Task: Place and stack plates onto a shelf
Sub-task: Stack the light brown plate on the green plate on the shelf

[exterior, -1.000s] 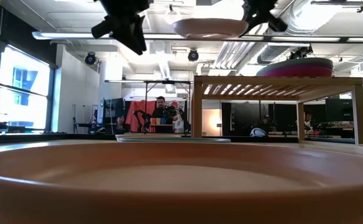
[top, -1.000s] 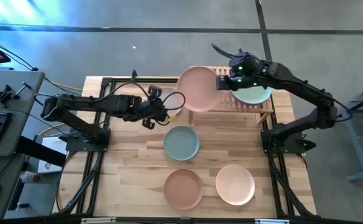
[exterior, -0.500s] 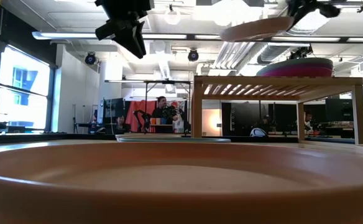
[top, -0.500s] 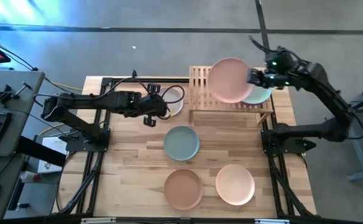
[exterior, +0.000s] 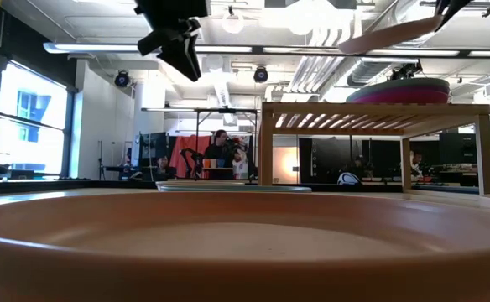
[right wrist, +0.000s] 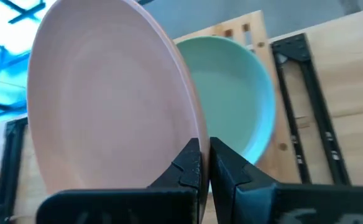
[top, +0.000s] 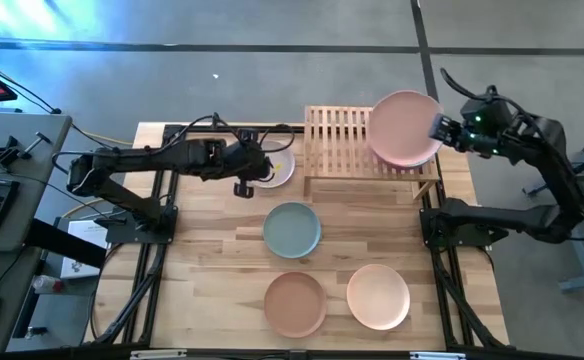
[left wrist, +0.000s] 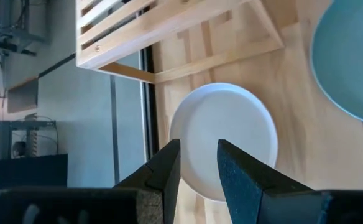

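Now, starting at your left: the left claw [top: 244, 172] hangs above the cream plate [top: 275, 165], which lies flat on the desk [top: 202, 270] near its far edge, just beside the left end of the shelf [top: 337, 130]. Its fingers [left wrist: 243, 177] stand a little apart with nothing between them; in the left wrist view you look down at a slant past them onto the cream plate [left wrist: 224, 140], with the shelf's leg and slats beyond.

Moving toward the middle of the desk, the grey-teal plate [top: 292, 229] sits alone. Nearer the front edge, the terracotta plate [top: 295, 303] and the peach plate [top: 378, 295] lie side by side, apart from each other. The low view is mostly filled by the rim of one plate [exterior: 245, 243] close to the camera.

Further right, the shelf stands at the desk's far edge, toward the far right corner. On its right half a stack of plates rests, with a magenta plate [exterior: 400, 88] visible in it from table height and the mint green plate [right wrist: 240, 93] on top.

At your right, the right claw [top: 440, 128] is clamped together on the rim of the pale pink plate [top: 404, 128], holding it tilted in the air over that stack, clear of the mint green plate, with the edge held by the claw raised
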Robot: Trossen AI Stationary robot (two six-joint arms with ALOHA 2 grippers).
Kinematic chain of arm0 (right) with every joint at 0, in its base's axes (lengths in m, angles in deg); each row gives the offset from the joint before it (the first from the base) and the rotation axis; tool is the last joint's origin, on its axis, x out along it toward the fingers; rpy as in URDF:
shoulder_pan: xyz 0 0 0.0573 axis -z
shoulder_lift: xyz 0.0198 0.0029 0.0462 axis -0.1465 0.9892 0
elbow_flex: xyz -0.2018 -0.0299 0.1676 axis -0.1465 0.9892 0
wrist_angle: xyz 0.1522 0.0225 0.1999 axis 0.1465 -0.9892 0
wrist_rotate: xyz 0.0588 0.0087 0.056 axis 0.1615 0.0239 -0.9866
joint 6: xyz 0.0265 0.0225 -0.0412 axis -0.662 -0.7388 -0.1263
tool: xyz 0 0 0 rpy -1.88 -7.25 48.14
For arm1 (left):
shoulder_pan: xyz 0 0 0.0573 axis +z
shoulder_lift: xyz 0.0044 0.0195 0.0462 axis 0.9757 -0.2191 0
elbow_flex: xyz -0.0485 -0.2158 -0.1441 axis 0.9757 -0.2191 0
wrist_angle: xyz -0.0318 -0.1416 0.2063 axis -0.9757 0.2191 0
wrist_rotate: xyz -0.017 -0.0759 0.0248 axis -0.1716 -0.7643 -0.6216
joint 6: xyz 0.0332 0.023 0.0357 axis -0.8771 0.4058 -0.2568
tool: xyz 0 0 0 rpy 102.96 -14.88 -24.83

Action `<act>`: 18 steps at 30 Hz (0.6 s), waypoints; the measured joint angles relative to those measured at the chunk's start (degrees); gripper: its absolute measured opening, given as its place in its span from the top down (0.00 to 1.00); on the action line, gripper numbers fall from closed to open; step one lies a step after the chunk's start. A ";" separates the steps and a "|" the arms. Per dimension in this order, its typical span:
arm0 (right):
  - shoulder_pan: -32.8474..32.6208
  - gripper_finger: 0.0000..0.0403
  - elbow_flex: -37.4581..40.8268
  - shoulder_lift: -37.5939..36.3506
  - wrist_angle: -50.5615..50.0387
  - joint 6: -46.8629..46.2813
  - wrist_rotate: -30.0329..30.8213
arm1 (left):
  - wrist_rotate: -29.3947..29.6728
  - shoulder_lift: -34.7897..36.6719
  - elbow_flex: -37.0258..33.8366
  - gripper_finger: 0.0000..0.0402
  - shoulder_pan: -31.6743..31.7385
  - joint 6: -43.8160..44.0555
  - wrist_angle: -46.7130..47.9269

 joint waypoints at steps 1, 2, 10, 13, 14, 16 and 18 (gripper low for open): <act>0.00 1.00 0.25 -0.25 -0.35 -0.38 0.14 | -0.02 0.00 0.00 0.76 0.29 0.00 -0.40; 0.00 1.00 1.16 -0.80 -0.02 -0.75 0.10 | -0.01 0.00 0.00 0.76 0.53 0.00 -0.72; -0.02 1.00 16.71 -9.61 10.95 -4.70 -0.53 | 0.01 0.00 0.00 0.76 1.35 0.00 -0.94; -0.04 1.00 21.29 -12.99 14.93 -6.82 -0.59 | 0.01 0.00 0.00 0.76 1.33 0.44 -0.90; -0.04 1.00 22.49 -13.96 15.57 -7.75 -0.62 | 0.01 0.00 0.00 0.76 1.33 0.52 -0.90; -0.04 1.00 24.48 -15.52 15.91 -9.67 -0.50 | 0.01 -0.02 0.02 0.76 1.33 0.48 -0.90; -0.04 1.00 25.99 -16.76 15.87 -11.61 -0.39 | 0.01 -0.02 0.02 0.76 1.33 0.48 -0.88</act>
